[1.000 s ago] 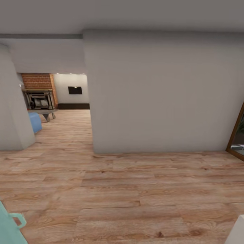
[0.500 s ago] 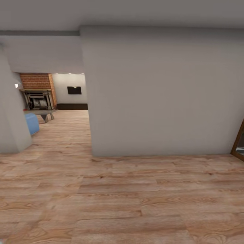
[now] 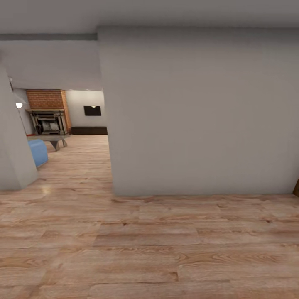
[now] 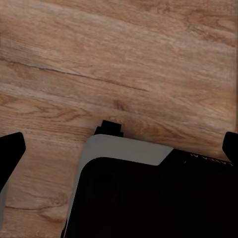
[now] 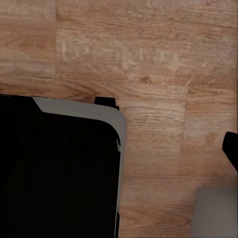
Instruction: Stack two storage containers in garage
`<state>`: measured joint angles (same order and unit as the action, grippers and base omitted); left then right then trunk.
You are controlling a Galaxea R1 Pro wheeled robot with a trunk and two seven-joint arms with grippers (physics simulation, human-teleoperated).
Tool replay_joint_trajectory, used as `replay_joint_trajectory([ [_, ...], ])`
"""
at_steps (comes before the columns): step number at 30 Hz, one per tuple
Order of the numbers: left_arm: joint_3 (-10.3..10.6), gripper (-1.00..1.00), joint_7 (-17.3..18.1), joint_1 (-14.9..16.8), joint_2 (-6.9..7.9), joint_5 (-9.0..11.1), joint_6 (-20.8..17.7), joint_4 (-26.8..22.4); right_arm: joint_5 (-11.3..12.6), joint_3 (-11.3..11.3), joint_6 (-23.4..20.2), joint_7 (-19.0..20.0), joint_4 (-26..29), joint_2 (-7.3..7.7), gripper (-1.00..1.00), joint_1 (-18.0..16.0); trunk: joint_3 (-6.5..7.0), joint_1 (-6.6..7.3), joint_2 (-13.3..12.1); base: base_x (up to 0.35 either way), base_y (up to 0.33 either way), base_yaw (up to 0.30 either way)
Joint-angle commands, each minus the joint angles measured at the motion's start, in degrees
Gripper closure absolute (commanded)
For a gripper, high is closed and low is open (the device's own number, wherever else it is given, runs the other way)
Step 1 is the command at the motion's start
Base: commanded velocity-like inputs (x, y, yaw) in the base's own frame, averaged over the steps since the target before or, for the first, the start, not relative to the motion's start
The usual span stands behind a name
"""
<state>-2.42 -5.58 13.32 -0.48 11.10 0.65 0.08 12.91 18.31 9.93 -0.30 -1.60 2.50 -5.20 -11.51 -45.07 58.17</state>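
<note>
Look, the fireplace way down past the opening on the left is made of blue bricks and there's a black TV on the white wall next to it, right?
Almost. The fireplace is red brick, not blue; the head view shows it. The blue thing is a soft seat nearer the opening. The black TV on the white wall beside the fireplace is right.

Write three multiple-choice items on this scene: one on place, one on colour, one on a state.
1. Where does the fireplace stand?
A. Beyond the opening, far left
B. Against the near white wall
C. At the right edge

2. What colour is the rounded seat by the left wall?
A. Red
B. Blue
C. Green

3. What do the left gripper's fingers hold?
A. A bin
B. A cup
C. Nothing

Answers: 1 A, brick shows through the doorway; 2 B, it is pale blue; 3 C, bare plank floor lies between them.
</note>
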Motion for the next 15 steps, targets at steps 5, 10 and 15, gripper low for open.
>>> replay_joint_trajectory([
  [5, -0.2, -1.0, -0.4, -0.2, 0.0, 0.2, 0.0, 0.0, 0.5, -0.7, 0.3, 0.1, -0.1, -0.06, -1.0, -0.1, -0.07, -0.04, 0.0, 0.322, 0.0, 0.239],
  [10, -0.2, -1.0, -0.9, -0.5, 0.25, 0.0, -0.4, 0.0, 0.4, -1.2, 0.3, 0.1, 0.1, -0.19, -1.0, -0.1, -0.07, -0.04, 0.0, 0.322, 0.0, 0.262],
  [15, -0.2, -1.0, -0.8, -0.9, 0.3, -0.2, -0.4, 0.0, 0.4, -1.2, 0.3, 0.2, 0.3, -0.21, -1.0, -0.1, -0.07, -0.04, 0.0, 0.322, 0.0, 0.264],
])
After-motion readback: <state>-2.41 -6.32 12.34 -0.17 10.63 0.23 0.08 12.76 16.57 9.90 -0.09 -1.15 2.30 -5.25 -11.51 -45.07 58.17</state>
